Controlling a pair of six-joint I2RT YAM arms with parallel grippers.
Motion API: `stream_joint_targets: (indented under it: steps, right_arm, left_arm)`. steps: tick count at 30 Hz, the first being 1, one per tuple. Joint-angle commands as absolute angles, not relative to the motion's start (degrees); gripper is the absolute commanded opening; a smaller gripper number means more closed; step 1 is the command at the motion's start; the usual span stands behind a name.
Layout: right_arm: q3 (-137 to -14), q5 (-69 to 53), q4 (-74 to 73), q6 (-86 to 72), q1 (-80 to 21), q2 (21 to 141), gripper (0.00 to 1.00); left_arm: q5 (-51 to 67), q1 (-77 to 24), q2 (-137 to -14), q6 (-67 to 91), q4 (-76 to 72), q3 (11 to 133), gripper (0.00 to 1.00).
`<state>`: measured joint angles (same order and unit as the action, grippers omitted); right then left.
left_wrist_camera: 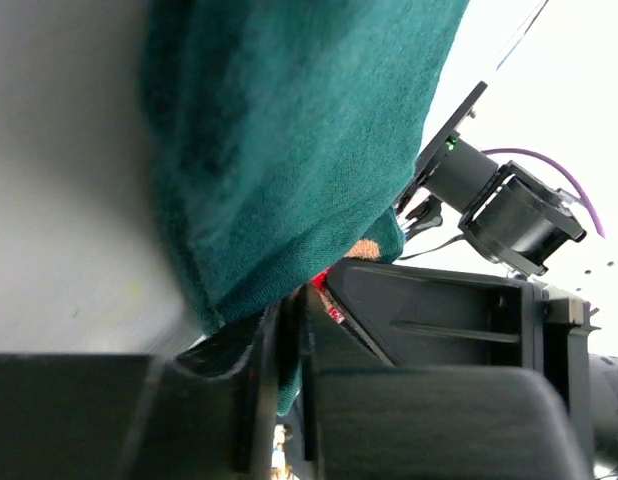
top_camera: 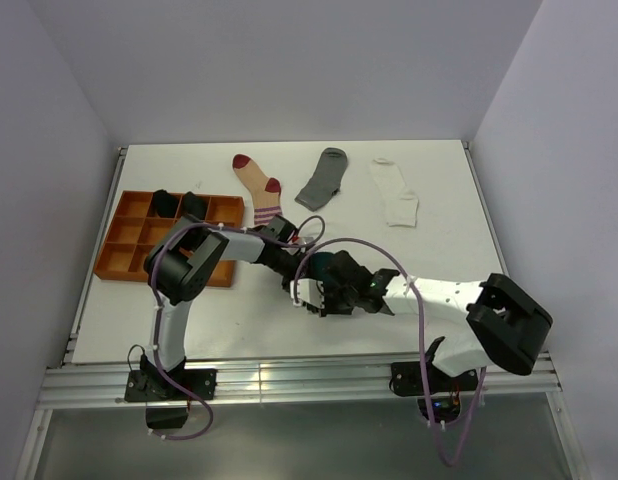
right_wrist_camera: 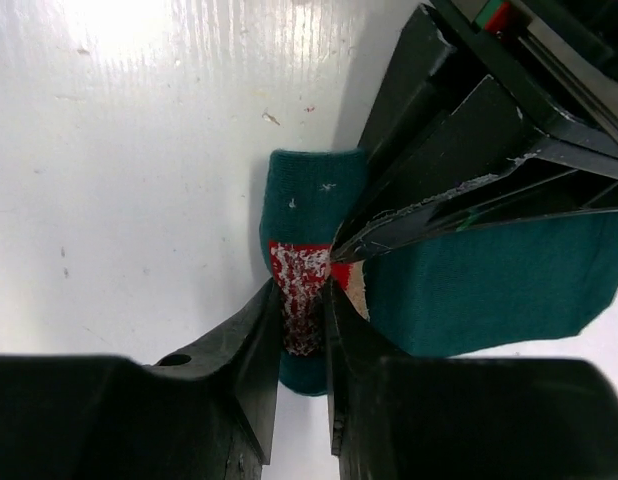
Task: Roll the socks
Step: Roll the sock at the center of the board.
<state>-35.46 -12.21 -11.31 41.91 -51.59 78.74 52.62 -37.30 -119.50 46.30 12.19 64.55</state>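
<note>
Two claws are meeting over the middle of the white table (top_camera: 249, 325) in the overhead view. The left claw (top_camera: 287, 262) is reaching in from the tray side and the right claw (top_camera: 317, 292) from the opposite side, their tips almost touching. The sock between them is mostly hiding under the arms. Behind them a beige red-striped sock (top_camera: 257, 190), a grey sock (top_camera: 324, 180) and a white sock (top_camera: 394, 192) are lying flat in a row, well apart from both claws. Two black socks (top_camera: 162, 203) are sitting in rear compartments of the orange compartment tray (top_camera: 124, 262). In the left wrist view the left claw (left_wrist_camera: 289, 345) is pinching an edge of the teal sock (left_wrist_camera: 289, 140); fabric is filling the narrow slot between its jaws, and the sock's body is stretching away from the tips. In the right wrist view the right claw (right_wrist_camera: 301, 320) is clamping narrowly on the red-and-white figure patch at the folded end of the teal sock (right_wrist_camera: 489, 290), with the left claw's tips pressing in just beside it. The sock's long axis is running rightward from those jaws. Both grips are sitting at one end, neither arm nearer, so rolling is likely heading along that free length.
</note>
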Motion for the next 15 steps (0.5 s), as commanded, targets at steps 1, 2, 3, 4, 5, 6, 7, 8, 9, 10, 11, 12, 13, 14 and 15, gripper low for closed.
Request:
stream_joint_targets:
  steps: [1, 2, 3, 4, 5, 6, 7, 8, 9, 10, 11, 12, 13, 14, 15]
  right_arm:
    - [-37.5, -15.6, -16.3, 41.0, -47.7, 80.4, 0.22]
    - [-38.7, -19.3, -18.3, 41.3, -46.6, 81.5, 0.22]
    - [-41.9, -21.9, -23.6, 41.8, -45.4, 82.4, 0.22]
    - [-43.6, -24.7, -26.3, 42.8, -44.0, 83.5, 0.22]
    - [-45.4, -27.4, -29.2, 43.6, -41.1, 86.1, 0.22]
    - [-48.9, -33.3, -35.0, 44.5, -39.6, 87.6, 0.22]
    - [-50.7, -35.6, -37.9, 46.7, -38.1, 89.2, 0.22]
    - [-53.9, -39.0, -43.3, 47.9, -35.6, 92.9, 0.22]
    - [-55.4, -40.4, -45.9, 49.0, -34.7, 94.7, 0.21]
    - [-56.9, -42.0, -48.1, 51.1, -33.8, 96.5, 0.21]
    - [-58.0, -43.2, -49.7, 51.8, -32.0, 99.5, 0.21]
    - [-60.2, -44.2, -53.1, 52.6, -31.1, 101.1, 0.21]
    - [-61.3, -46.0, -54.6, 54.0, -30.3, 102.5, 0.21]
    - [-62.7, -46.7, -56.3, 54.7, -29.6, 105.4, 0.21]
    - [-65.2, -47.3, -59.6, 55.2, -28.5, 106.9, 0.21]
  left_arm:
    - [47.1, -36.2, -116.5, 47.0, 10.6, 61.4, 0.17]
    - [46.8, -35.9, -115.8, 47.2, 8.5, 60.7, 0.2]
    - [46.0, -35.7, -114.4, 46.8, 8.0, 60.5, 0.24]
    - [44.8, -35.6, -113.8, 46.1, 8.1, 60.6, 0.25]
    - [42.6, -35.6, -113.4, 45.4, 8.4, 61.3, 0.27]
    - [41.2, -35.7, -112.4, 44.0, 8.7, 61.6, 0.28]
    - [39.3, -35.6, -111.7, 43.5, 8.8, 61.7, 0.29]
    - [36.6, -35.6, -109.6, 43.5, 6.5, 60.7, 0.3]
    - [35.4, -35.6, -108.5, 43.9, 5.0, 59.9, 0.31]
    - [34.5, -35.6, -107.4, 44.2, 3.2, 58.9, 0.32]
    - [32.7, -35.4, -106.4, 44.5, 1.6, 57.1, 0.32]
    - [31.6, -35.4, -104.5, 44.7, -1.1, 56.3, 0.33]
    - [30.4, -35.4, -103.6, 44.8, -1.9, 55.6, 0.33]
    - [29.4, -35.4, -102.7, 45.0, -3.1, 53.6, 0.33]
    - [27.4, -35.4, -100.8, 44.9, -5.3, 52.7, 0.34]
